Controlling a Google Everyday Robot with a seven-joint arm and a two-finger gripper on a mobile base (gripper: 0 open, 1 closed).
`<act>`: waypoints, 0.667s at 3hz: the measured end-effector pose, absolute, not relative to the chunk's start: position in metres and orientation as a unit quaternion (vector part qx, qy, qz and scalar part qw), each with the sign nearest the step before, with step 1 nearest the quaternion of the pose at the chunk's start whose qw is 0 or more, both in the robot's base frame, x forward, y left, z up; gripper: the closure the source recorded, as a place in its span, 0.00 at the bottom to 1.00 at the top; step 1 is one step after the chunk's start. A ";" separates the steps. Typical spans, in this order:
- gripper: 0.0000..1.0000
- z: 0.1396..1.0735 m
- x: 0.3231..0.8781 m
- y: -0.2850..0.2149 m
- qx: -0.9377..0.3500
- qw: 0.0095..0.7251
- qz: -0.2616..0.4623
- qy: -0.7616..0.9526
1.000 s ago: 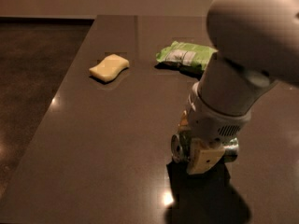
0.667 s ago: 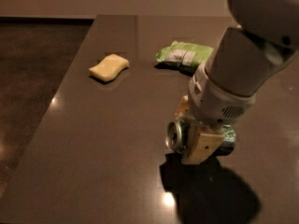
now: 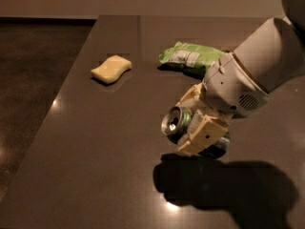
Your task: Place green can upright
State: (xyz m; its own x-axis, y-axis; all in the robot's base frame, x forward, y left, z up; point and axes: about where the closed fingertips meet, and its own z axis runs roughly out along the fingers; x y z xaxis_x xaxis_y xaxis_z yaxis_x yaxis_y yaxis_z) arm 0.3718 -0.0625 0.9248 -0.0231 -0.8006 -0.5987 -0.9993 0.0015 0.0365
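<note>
Since a second ago the can [image 3: 172,121] has come up off the table [image 3: 95,166] with the pincer [image 3: 187,126]. It was low at the surface then. Now it hangs clear, with a shadow [image 3: 214,182] on the table below it.

The pincer is closed on the can, with one cream finger [image 3: 202,136] on the lower, near side and the other on the upper, far side. The can lies on its side in the grip, its silver top pointing left, away from the wrist.

The step in hand, as I judge it, is to turn the can vertical and then set it down.

1. I rotate the wrist until the silver top faces up. I keep the grip steady, because a thin can may slip or crush.
2. I lower it onto the bare table directly below the pincer.
3. I release only once the base sits flat. I open slowly and retreat straight up so that no finger clips the can.

The bag [image 3: 190,56] lies near, just beyond the pincer. The sponge [image 3: 111,69] lies beyond it and well to its left. I judge both to be clear of the set-down spot.
</note>
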 end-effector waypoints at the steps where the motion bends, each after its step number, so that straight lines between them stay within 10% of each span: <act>1: 1.00 0.929 0.383 -0.058 -0.629 0.262 0.278 0.677; 2: 1.00 0.926 0.397 -0.062 -0.582 0.329 0.322 0.670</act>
